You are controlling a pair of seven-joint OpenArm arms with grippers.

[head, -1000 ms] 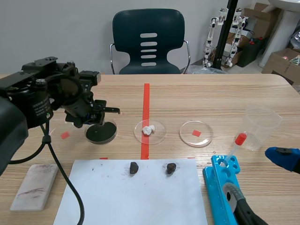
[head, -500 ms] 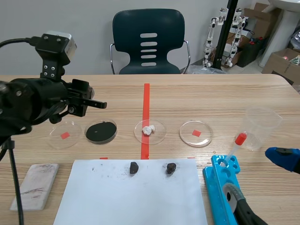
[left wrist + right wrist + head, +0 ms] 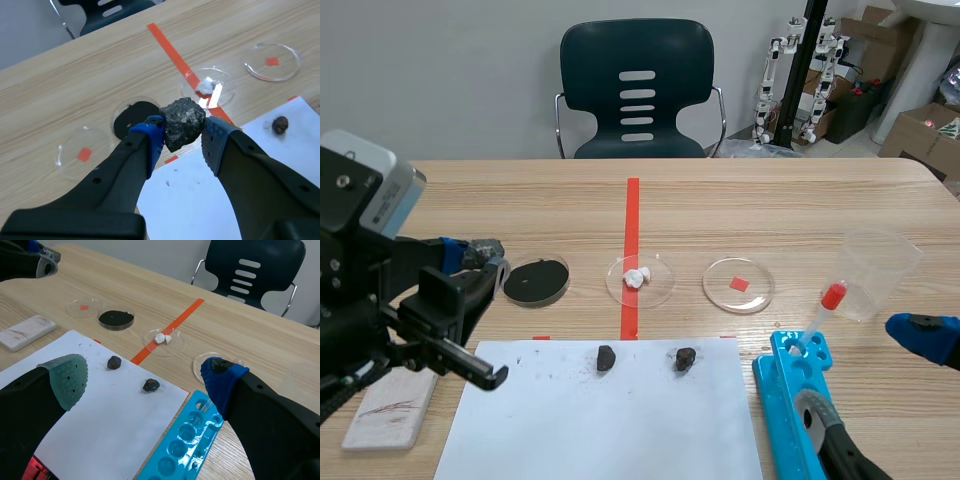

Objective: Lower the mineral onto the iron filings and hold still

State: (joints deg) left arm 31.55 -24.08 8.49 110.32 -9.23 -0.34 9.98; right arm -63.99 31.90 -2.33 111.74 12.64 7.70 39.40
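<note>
A dark grey speckled mineral (image 3: pixel 183 122) is pinched between the blue pads of my left gripper (image 3: pixel 182 132), which is shut on it. In the scene view that gripper (image 3: pixel 472 256) hangs in the air left of the dish of black iron filings (image 3: pixel 536 280), and the mineral (image 3: pixel 480 250) is clear of the dish. From the left wrist view the filings dish (image 3: pixel 137 119) lies ahead of and below the mineral. My right gripper (image 3: pixel 145 372) stands open and empty at the table's near right; both its fingers show in the scene view.
Two small dark stones (image 3: pixel 606 357) (image 3: pixel 685 358) lie on the white paper (image 3: pixel 610 420). Along the row are a dish with white lumps (image 3: pixel 639 278) and a dish with a red square (image 3: pixel 738 284). A blue tube rack (image 3: pixel 800 400), dropper (image 3: pixel 820 315), plastic cup (image 3: pixel 878 270) and white plate (image 3: pixel 395 395) are nearby.
The left arm lifted away from the filings dish, rose, then swung back toward the near left, still holding the mineral. The right arm has not moved.
</note>
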